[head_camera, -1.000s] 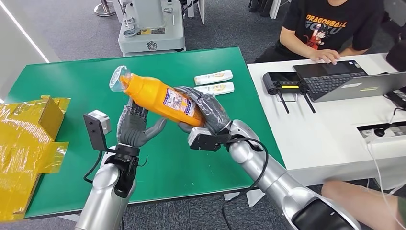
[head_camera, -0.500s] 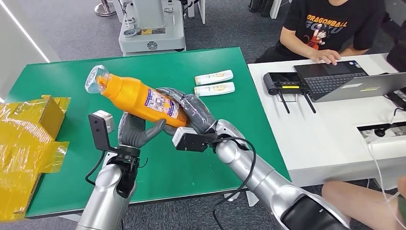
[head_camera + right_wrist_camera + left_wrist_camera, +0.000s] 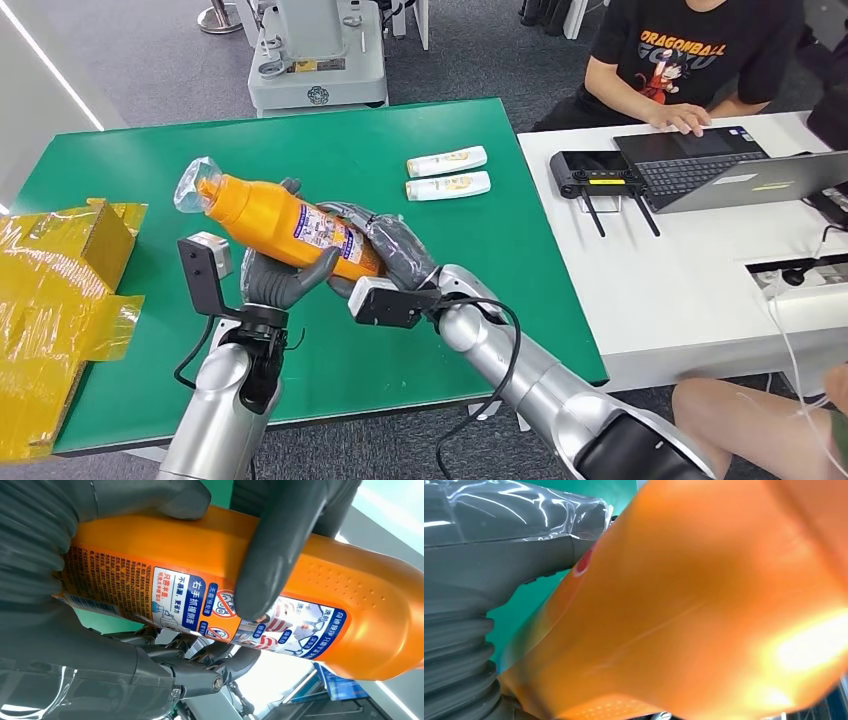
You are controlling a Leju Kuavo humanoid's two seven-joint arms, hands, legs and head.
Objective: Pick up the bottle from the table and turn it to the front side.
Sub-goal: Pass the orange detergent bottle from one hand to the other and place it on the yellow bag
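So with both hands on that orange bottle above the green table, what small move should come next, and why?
Probably a short roll of the orange plastic bottle about its long axis. The right hand wraps its base end, the left hand cradles it from below, and it lies tilted above the green table. The right wrist view shows fine-print label, likely the back, so the front seems not yet turned forward.
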